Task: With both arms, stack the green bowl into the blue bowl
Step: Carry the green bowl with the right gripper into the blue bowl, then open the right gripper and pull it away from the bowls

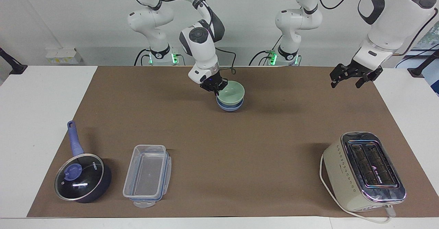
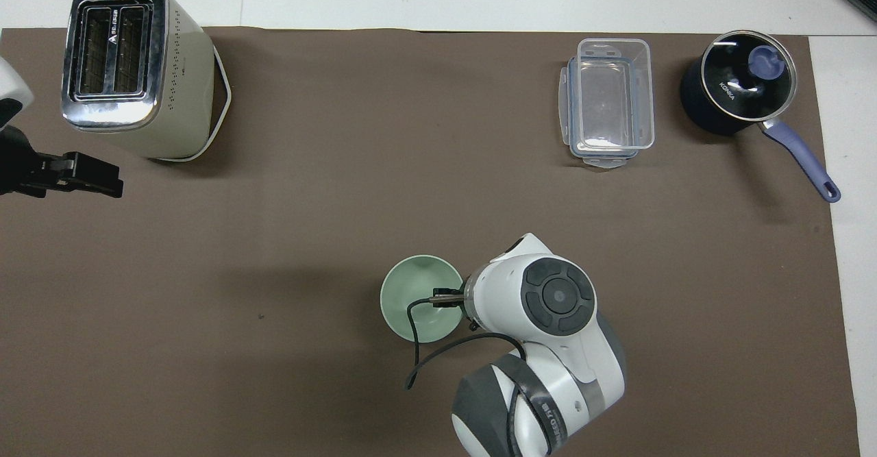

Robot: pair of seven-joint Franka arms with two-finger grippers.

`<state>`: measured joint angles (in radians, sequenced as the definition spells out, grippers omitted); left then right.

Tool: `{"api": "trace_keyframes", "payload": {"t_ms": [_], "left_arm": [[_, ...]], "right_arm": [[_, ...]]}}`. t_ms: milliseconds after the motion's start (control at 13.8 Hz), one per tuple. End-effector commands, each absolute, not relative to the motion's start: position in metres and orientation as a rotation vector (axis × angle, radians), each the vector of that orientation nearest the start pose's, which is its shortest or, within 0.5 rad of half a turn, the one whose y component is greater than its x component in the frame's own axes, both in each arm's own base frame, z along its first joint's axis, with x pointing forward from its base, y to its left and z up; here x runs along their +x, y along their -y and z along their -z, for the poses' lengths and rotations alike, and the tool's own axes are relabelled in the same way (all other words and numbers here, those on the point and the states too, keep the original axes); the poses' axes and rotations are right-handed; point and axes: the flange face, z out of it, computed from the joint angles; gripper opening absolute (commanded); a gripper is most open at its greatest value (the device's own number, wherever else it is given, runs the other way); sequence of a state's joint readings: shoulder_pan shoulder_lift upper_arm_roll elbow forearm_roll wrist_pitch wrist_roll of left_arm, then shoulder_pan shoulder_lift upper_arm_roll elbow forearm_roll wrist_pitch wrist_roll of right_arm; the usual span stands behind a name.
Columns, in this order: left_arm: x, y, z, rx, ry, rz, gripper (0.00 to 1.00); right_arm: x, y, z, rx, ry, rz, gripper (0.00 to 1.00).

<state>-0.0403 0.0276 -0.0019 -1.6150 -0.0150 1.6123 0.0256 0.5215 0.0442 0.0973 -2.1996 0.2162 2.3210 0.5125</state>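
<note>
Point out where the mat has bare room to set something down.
Widest bare mat lies between the food container and the toaster, running up to the stacked green bowl and blue bowl. Crowded: the saucepan sits close beside the container, and the right gripper grips the green bowl's rim.
</note>
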Motion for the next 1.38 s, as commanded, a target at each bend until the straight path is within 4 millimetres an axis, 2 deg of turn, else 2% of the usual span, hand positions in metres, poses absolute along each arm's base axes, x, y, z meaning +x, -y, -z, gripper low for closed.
{"api": "trace_keyframes", "payload": {"t_ms": [0,364,509,727,1018,1164,1309], "left_arm": [[0.562,0.022,-0.595,-3.135,-0.099,-0.053,1.0],[0.562,0.023,-0.595,-3.135,-0.101,-0.053,1.0],[0.562,0.023,-0.595,-3.135,-0.101,-0.053,1.0],[0.562,0.023,-0.595,-3.135,-0.099,-0.053,1.0],[0.562,0.022,-0.595,-3.135,-0.097,-0.053,1.0],[0.562,0.022,-0.594,-3.135,-0.099,-0.055,1.0],[0.563,0.022,-0.595,-3.135,-0.097,-0.053,1.0]], "right_arm": [[0.438,-0.316,-0.361,-2.935,-0.071,-0.008,0.0],[0.437,-0.318,-0.358,-2.933,-0.065,0.0,0.0],[0.437,-0.318,-0.358,-2.933,-0.062,0.0,0.05],[0.438,-0.318,-0.358,-2.934,-0.067,-0.002,0.27],[0.439,-0.32,-0.362,-2.929,-0.08,0.003,0.29],[0.444,-0.322,-0.379,-2.915,-0.073,0.025,0.39],[0.448,-0.315,-0.401,-2.903,-0.086,0.047,0.7]]}}
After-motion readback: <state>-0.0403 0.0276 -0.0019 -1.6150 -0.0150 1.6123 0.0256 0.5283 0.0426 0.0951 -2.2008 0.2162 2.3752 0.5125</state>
